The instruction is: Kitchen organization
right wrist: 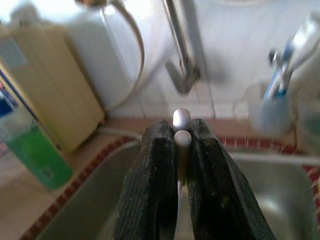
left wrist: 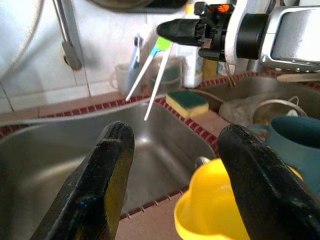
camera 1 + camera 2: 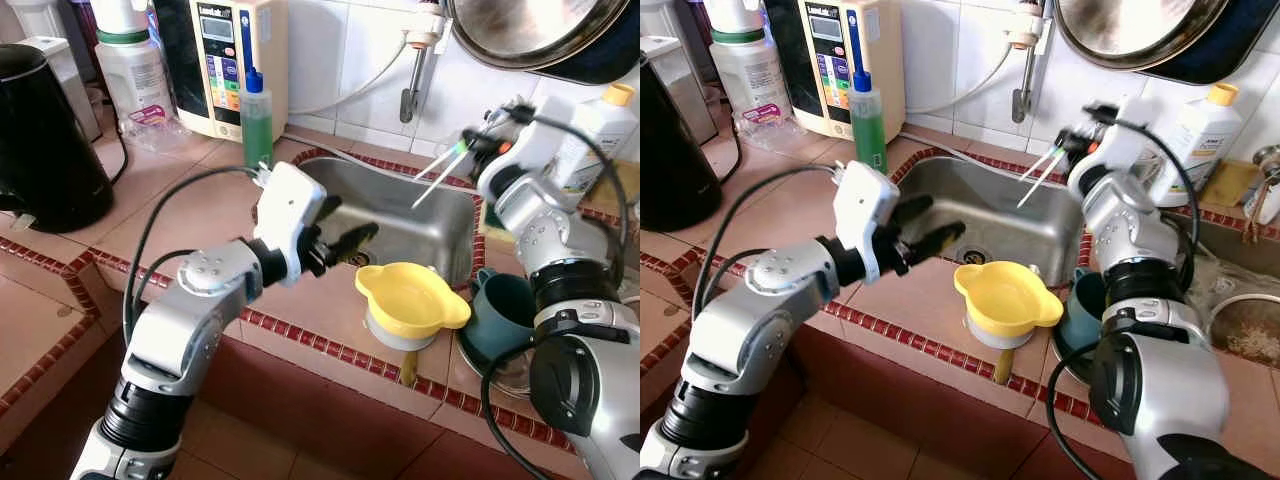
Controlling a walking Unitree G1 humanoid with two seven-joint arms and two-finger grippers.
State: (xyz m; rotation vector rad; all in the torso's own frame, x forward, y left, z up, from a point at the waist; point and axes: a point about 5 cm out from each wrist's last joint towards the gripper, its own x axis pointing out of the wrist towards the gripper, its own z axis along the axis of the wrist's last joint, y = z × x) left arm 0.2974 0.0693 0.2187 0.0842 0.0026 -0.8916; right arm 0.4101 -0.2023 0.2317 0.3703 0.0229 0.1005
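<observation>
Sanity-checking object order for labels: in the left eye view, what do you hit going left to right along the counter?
Black kettle → green soap bottle → left gripper → yellow funnel → teal mug → white bottle.

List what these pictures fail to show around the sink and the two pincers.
- Yellow funnel: what it sits on is hidden beneath it, left eye view.
- Teal mug: partly behind the right arm.
- White sticks in the right pincer: their kind is too small to tell.
- Hanging pan: cut by the top edge.
</observation>
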